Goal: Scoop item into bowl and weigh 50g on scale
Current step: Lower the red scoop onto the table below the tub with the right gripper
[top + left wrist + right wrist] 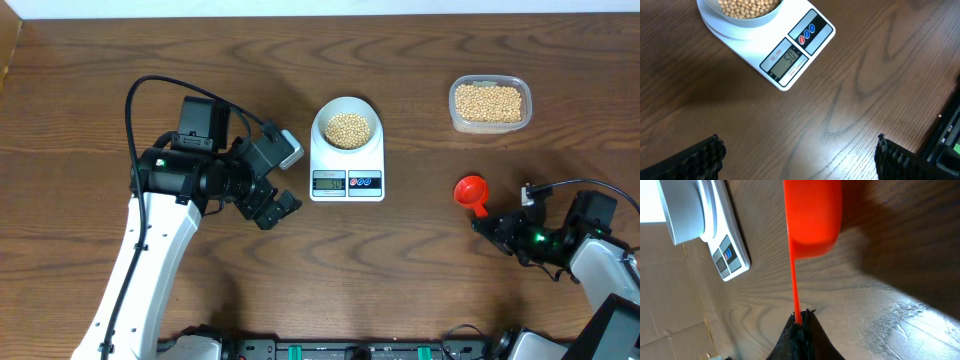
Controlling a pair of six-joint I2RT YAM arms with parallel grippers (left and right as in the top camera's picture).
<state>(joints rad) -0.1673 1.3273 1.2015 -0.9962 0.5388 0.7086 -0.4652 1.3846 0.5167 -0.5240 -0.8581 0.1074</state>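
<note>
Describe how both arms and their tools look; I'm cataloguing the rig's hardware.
Left arm: white link, black joints, looping black cable, silver-grey wrist camera. Right arm: white link, black wrist, small green light, black cable. The left tool and right tool are black and textured.

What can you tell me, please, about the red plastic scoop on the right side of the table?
The red plastic scoop has a round cup and a thin straight handle. The right gripper is shut on the handle's end, holding the cup mouth-up over the brown wooden table, right of the white digital scale. It looks empty.
</note>
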